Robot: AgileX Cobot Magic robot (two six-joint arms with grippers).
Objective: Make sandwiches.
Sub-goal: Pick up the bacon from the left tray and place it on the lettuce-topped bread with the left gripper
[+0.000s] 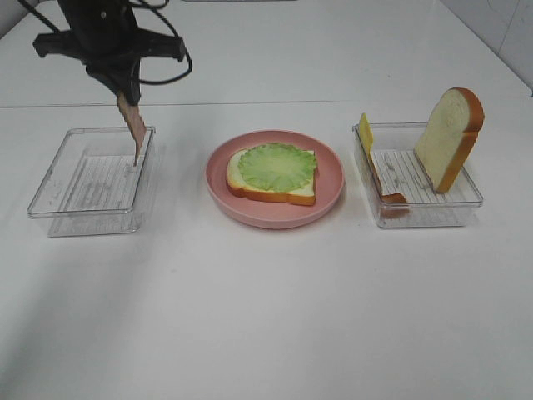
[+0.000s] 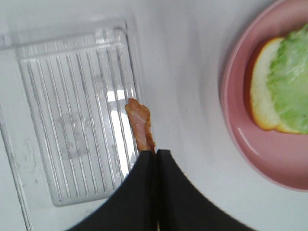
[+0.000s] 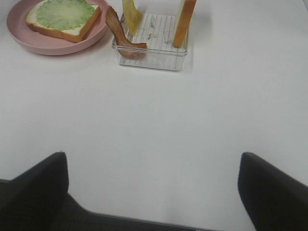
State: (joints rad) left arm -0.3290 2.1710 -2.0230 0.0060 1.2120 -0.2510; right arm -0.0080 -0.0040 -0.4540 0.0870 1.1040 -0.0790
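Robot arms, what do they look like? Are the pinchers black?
Yes, black all over. The left gripper has a wide crossbar on top and narrows downward, with black cables looping around it. Close up, its fingers are smooth, matte and taper to points. The right gripper has the same plain black fingers. No markings show.

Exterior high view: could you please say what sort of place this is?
Likely a robot test bench: plain white table, toy lettuce-topped bread slice on a round pink plate, clear plastic trays.
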